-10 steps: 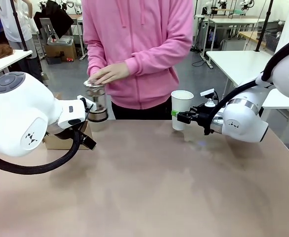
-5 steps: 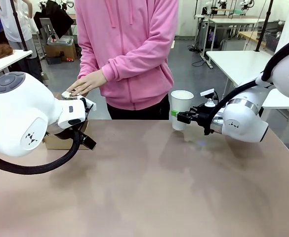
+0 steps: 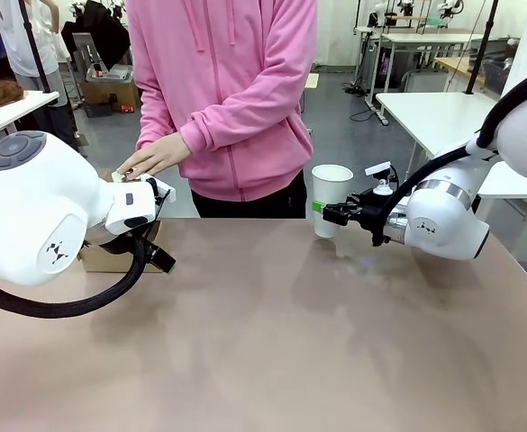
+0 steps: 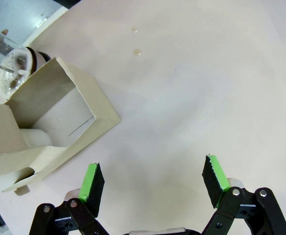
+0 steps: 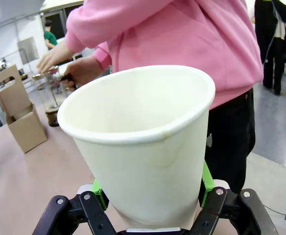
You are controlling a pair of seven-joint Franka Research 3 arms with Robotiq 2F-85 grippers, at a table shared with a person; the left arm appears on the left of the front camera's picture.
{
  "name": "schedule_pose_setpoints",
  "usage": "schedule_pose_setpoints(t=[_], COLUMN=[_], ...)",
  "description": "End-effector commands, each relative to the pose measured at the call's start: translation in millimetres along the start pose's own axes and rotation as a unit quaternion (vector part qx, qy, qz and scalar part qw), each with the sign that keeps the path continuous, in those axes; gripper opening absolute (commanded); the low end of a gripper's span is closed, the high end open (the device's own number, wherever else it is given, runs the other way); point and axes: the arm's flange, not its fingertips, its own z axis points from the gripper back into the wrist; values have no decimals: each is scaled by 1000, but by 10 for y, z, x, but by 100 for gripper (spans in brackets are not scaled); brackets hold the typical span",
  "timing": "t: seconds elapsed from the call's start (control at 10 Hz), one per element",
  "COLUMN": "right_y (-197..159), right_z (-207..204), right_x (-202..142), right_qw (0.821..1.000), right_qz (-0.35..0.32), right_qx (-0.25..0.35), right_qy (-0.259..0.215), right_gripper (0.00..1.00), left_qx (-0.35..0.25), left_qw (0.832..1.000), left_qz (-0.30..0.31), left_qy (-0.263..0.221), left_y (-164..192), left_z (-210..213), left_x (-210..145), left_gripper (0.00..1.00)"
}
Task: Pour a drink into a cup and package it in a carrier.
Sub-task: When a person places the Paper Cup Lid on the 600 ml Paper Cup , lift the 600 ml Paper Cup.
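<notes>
A pale brown counter (image 3: pixel 272 342) stretches ahead of me, with other white tables in the workshop behind it. My left gripper (image 4: pixel 154 179) hangs over bare counter with its green pads spread wide apart and nothing between them. Just beside it stands the brown cardboard carrier (image 4: pixel 59 122), its near slot open. Two small wet spots (image 4: pixel 135 51) lie on the surface farther out.

On my right side, my right gripper (image 3: pixel 335 213) is clamped on the lower part of the white paper cup (image 3: pixel 331 193), one green pad pressed on each flank. The cup is upright and open-topped, near the counter's far edge; I cannot tell whether its base touches the surface.

Beyond the carrier, touching or just beside its far corner, stands the glass pitcher (image 4: pixel 8 63); what it holds I cannot make out. The person's hand (image 3: pixel 155 157) rests on top of it. The person, in a pink hoodie (image 3: pixel 236 90), stands at the far side.
</notes>
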Motion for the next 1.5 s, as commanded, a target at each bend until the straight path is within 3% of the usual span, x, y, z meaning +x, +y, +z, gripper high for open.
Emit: schedule_pose_setpoints(t=[0.0, 1.4], right_y=[13, 13], right_z=[-18, -18], right_x=[32, 32], right_qw=[1000, 1000], right_qz=[0, 0], right_qx=[0, 0], right_qy=[-3, -3], right_gripper=[81, 81], left_qx=[-1, -1], left_qw=[1000, 1000], left_qz=[0, 0], left_qy=[-1, -1], left_y=[0, 0], left_z=[5, 5], left_x=[-2, -2], left_gripper=[100, 100])
